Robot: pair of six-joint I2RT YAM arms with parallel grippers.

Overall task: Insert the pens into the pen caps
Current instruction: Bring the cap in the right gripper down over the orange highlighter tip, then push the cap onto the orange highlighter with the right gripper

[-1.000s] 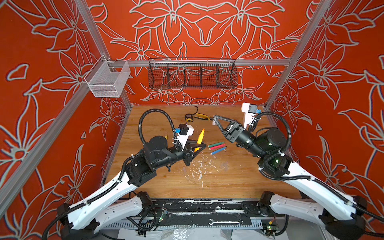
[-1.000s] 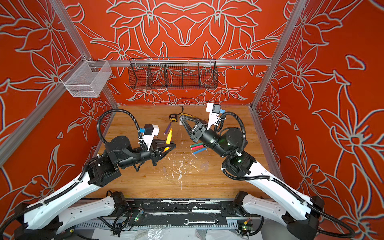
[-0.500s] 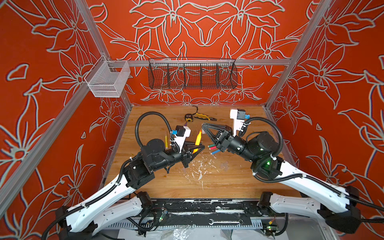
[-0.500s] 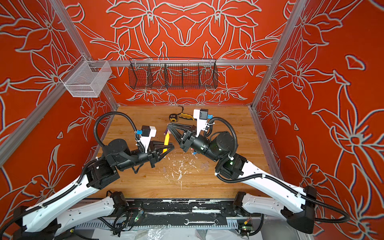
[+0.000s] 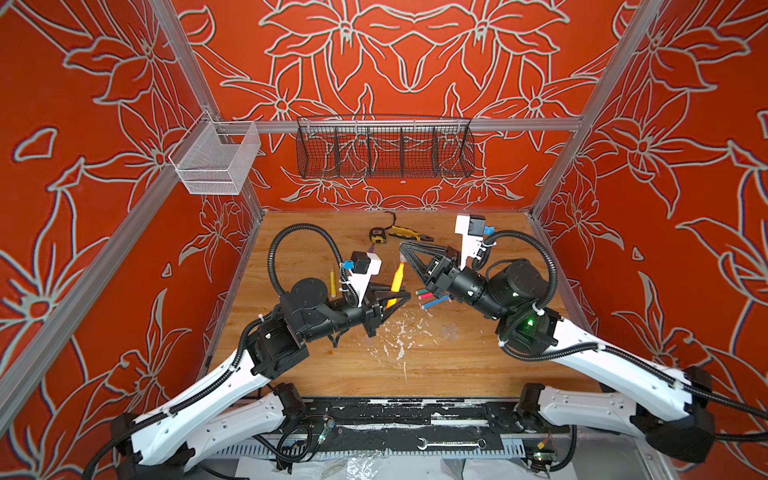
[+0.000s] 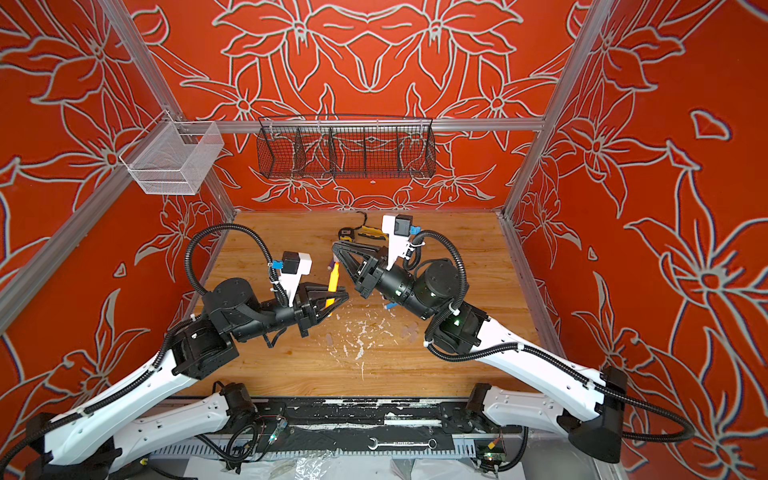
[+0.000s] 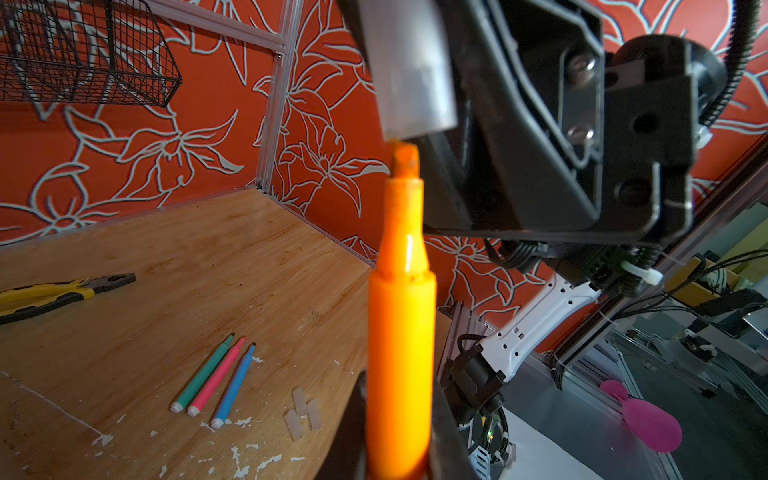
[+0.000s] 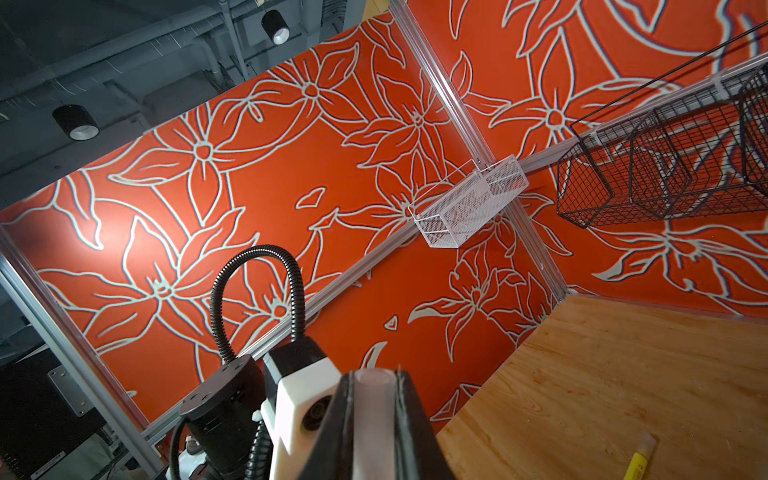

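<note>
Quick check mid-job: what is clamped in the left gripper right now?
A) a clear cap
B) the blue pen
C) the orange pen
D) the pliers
C: in the left wrist view the orange pen stands up out of the left gripper. Its tip is at the mouth of the clear cap, which the right gripper holds. The blue pen lies loose on the table.

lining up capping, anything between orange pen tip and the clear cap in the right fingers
Nothing: in the left wrist view the orange marker pen has its tip right at the clear plastic cap, no gap showing.
</note>
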